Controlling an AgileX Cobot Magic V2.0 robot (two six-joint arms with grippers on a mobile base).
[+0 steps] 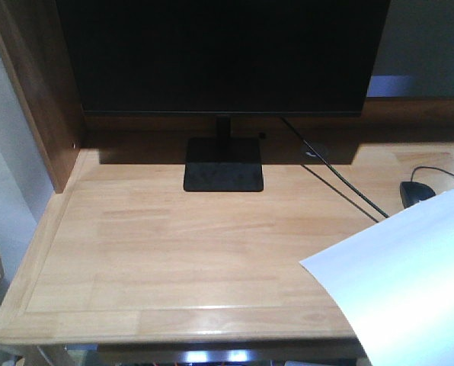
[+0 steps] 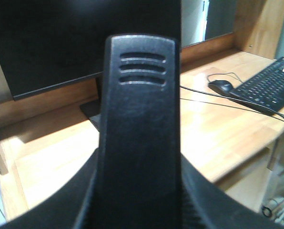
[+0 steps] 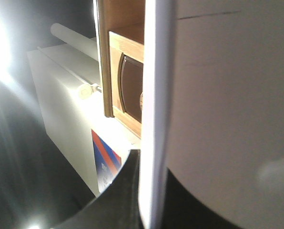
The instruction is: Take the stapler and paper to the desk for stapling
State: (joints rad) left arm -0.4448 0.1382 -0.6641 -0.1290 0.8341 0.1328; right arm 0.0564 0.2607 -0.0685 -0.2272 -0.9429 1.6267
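We see our left claw [image 2: 140, 210] clamped shut on the small black ribbed stapler [image 2: 141, 109] above the light plank-wood desk [image 1: 174, 244], while our right claw [image 3: 150, 202] pinches the plain white paper sheet [image 1: 410, 278], held over the desk's right front corner

Dim, soft frames; monitor [image 1: 219, 53] shadows the desk [image 1: 158, 252]; glare whitens paper [image 1: 410, 282].
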